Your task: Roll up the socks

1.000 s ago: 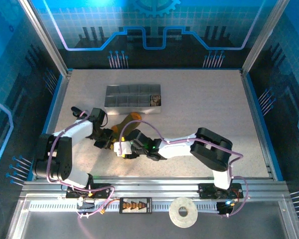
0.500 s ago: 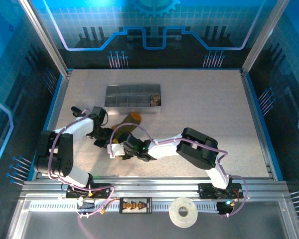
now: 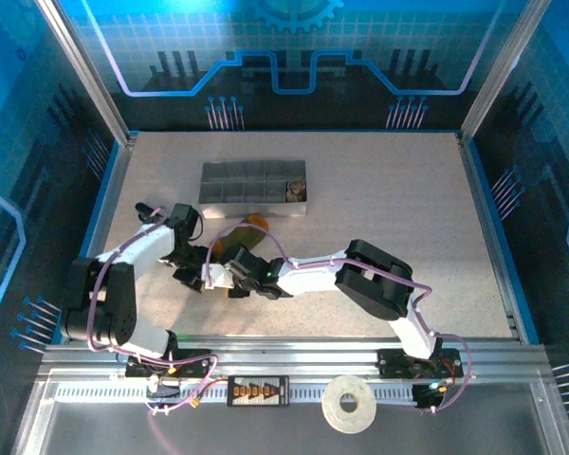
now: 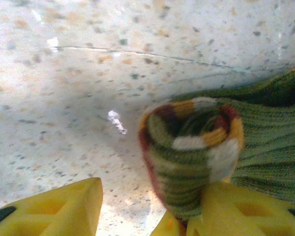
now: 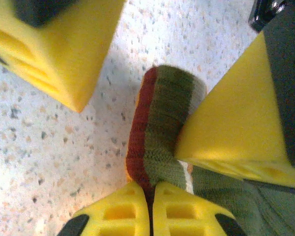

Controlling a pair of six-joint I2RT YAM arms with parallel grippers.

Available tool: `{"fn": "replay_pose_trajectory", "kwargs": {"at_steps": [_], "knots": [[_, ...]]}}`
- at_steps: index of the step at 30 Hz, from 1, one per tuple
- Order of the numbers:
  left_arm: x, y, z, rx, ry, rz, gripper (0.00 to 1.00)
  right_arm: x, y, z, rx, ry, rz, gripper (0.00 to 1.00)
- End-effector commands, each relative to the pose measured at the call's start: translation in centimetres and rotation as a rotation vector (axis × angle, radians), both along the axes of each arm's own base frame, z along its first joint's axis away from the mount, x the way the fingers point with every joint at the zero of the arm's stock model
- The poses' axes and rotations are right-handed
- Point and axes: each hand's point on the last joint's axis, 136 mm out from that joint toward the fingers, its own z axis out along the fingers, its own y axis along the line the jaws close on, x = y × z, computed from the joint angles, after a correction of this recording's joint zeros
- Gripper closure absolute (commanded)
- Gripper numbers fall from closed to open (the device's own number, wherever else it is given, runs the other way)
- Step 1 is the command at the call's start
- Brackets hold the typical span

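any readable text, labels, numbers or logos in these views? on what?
None readable.
The back panel carries only a gear outline and circuit-style lines, no letters.
The olive green sock shows knit stripes, no label.
The small black part on the front rail has orange marks too small to read as text.

Speckled table (image 3: 389, 190): tray (image 3: 237, 209), green sock (image 4: 270, 132)

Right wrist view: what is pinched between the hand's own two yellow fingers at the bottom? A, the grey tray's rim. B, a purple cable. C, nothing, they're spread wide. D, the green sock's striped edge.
D: the right hand is shut on the dark red and olive edge of the green sock.
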Motion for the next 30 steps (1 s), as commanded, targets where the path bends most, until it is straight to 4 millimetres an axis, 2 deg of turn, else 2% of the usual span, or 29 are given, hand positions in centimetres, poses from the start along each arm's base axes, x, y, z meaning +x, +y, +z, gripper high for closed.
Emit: {"fn": "replay_pose_trajectory", "kwargs": {"at_steps": [1,5,8,17,30], "knots": [[-2.1,0.8,1.9,0.015,0.064,0.033,0.38,-1.6,-5.1,-7.6,-0.223,0.214,-0.079,1.0],[-1.1,1.4,3.2,0.028,-0.008,0.071,0.32,-2.1,-5.7,-8.4,-0.22,0.323,-0.124,1.0],[-0.8,1.5,3.2,0.025,-0.058,0.083,0.3,-2.2,-5.9,-8.7,-0.208,0.4,-0.152,1.0],[2.1,-0.6,1.2,-0.106,-0.25,0.064,0.29,-1.6,-6.1,-8.9,-0.147,0.625,-0.233,1.0],[2.0,-0.7,-1.4,-0.113,-0.236,0.053,0.38,-1.2,-6.0,-9.0,-0.091,0.913,-0.33,1.0]]}}
